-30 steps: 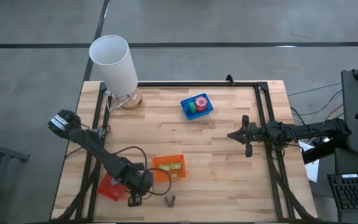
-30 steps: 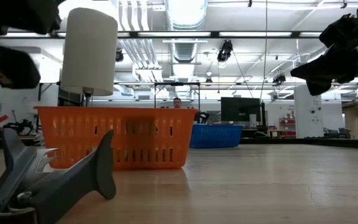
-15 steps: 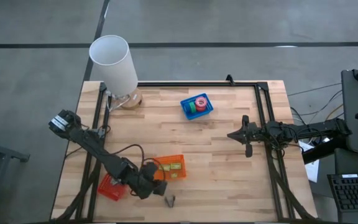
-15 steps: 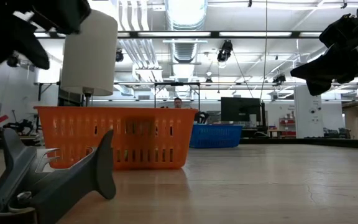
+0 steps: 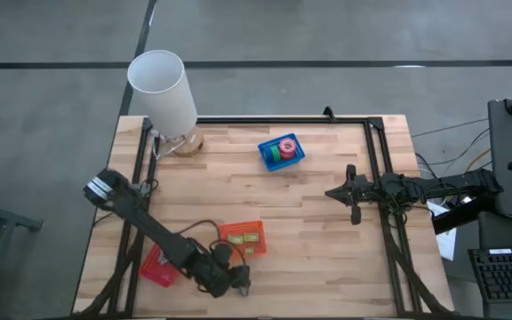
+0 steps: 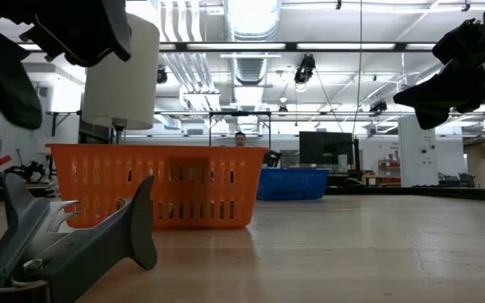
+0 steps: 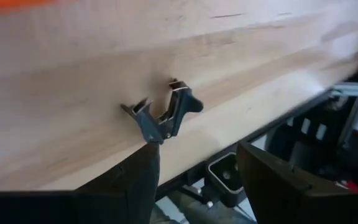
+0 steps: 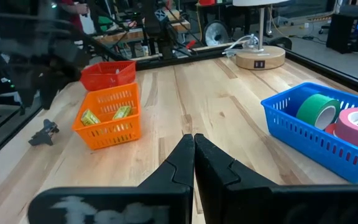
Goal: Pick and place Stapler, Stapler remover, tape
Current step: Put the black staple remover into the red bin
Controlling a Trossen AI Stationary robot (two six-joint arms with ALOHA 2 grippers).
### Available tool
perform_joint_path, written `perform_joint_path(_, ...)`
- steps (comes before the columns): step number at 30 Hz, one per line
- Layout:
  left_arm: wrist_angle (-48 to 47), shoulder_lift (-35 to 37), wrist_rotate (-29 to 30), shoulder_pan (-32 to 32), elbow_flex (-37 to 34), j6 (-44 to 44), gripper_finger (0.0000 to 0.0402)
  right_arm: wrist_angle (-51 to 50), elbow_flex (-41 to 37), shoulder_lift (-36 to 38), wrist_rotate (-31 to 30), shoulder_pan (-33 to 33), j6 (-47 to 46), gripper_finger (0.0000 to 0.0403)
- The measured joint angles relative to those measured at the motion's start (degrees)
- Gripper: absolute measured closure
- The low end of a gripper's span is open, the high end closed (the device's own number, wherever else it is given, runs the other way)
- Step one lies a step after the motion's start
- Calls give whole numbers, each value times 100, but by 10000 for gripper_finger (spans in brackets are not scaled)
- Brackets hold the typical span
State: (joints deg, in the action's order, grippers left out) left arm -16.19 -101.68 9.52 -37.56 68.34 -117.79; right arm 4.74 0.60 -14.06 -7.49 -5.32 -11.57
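Table edge (image 7: 73, 155): staple remover (image 7: 161, 116) just ahead of left gripper (image 7: 197, 165), apart.

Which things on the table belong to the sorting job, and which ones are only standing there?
Belonging to the job:
- staple remover, on bare wood near the table edge, left claw open and near it
- tape rolls in the blue bin
- orange bin with small yellow items
- red bin

Only standing there:
- lamp
- right claw, shut, waiting
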Motion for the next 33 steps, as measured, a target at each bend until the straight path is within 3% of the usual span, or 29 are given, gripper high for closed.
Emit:
perform_joint_path(8,-1065,-634,21,48,839,-389,188,-1,0,-2,0,0,2,394)
perform_joint_path(15,-1072,-1181,-298,58,1164,-361,188,5,-2,-2,0,0,0,394)
perform_joint_path(21,-1097,-1294,-221,65,1142,-344,196,5,-2,2,0,0,0,394)
perform_joint_path(25,-1389,-1290,-124,88,1114,-234,223,5,-2,2,0,-1,0,394)
perform_joint_path(33,-1383,-1276,-120,118,1114,-107,319,3,-2,2,0,0,0,394)
